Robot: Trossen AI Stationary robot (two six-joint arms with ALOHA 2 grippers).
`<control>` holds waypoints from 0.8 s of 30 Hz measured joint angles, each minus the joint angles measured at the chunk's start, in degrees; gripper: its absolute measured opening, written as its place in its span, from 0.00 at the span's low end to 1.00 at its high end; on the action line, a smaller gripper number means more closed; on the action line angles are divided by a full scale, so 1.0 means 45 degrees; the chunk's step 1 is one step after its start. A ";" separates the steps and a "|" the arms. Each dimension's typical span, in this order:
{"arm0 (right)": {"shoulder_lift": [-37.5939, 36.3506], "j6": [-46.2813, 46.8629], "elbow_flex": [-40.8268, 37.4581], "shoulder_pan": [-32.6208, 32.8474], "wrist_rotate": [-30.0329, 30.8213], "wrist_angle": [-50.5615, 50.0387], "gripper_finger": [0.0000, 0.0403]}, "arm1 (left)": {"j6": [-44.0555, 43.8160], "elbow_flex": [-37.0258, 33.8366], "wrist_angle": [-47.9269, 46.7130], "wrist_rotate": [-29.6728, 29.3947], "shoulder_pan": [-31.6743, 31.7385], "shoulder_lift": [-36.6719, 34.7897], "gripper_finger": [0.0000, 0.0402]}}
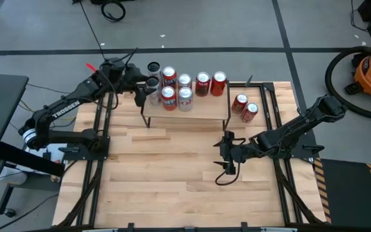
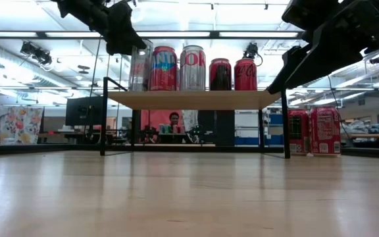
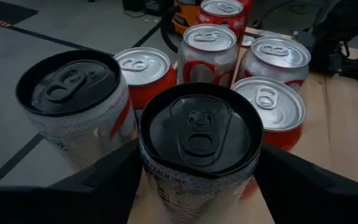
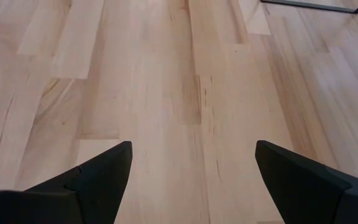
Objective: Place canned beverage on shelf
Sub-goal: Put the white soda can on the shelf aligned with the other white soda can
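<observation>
Black-topped and upright, the can (image 3: 197,143) sits between the left gripper's (image 3: 194,180) two dark fingers (image 3: 104,177), which flank its sides with a little room; I cannot tell whether they press on it. Its long axis is vertical, the pull tab faces up, and the pale wall carries small print of which only "PEACH" reads clearly. It stands at the left end of the shelf (image 1: 192,115). Just beside it, toward the shelf's back edge, a second black-topped can (image 3: 73,102) with a white wall also stands upright.

Beyond these two, silver-topped red cans (image 3: 145,71) stand upright along the shelf. In the low view one red can (image 2: 164,68) shows large white lettering ending in "NT", and another (image 2: 245,74) bears white script that I cannot read with certainty.

On the desk (image 1: 172,174), right of the shelf, two more red cans (image 1: 244,107) stand close together.

Over the bare desk, in front of the shelf's right end, the right gripper (image 1: 227,154) hangs with its fingers (image 4: 86,177) spread wide and holding nothing. White lettering on the left arm (image 1: 63,108) reads "TROSSEN".
</observation>
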 joint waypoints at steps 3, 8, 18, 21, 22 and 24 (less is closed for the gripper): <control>0.0000 0.0000 -0.0005 0.0000 0.0000 0.0000 0.87 | 0.0034 0.0010 0.0103 0.0004 -0.0001 0.0000 0.79; 0.0000 0.0000 -0.0005 -0.0001 0.0005 0.0016 0.87 | 0.0172 0.0029 0.0002 -0.0029 -0.0192 -0.0155 0.81; 0.0003 0.0004 -0.0007 -0.0005 0.0005 0.0101 0.87 | 0.0393 0.1066 -0.1204 -0.1207 -0.0889 -0.1078 0.81; 0.0001 0.0004 -0.0010 0.0000 0.0005 0.0200 0.87 | 0.0601 0.1218 -0.1595 -0.2066 -0.1292 -0.1192 0.81; 0.0005 0.0000 -0.0010 0.0000 0.0000 0.0254 0.87 | 0.0633 0.1219 -0.1656 -0.2196 -0.1413 -0.1226 0.81; 0.0001 -0.0009 -0.0010 0.0000 0.0000 0.0282 0.87 | 0.0572 0.1234 -0.1752 -0.2369 -0.1624 -0.1236 0.81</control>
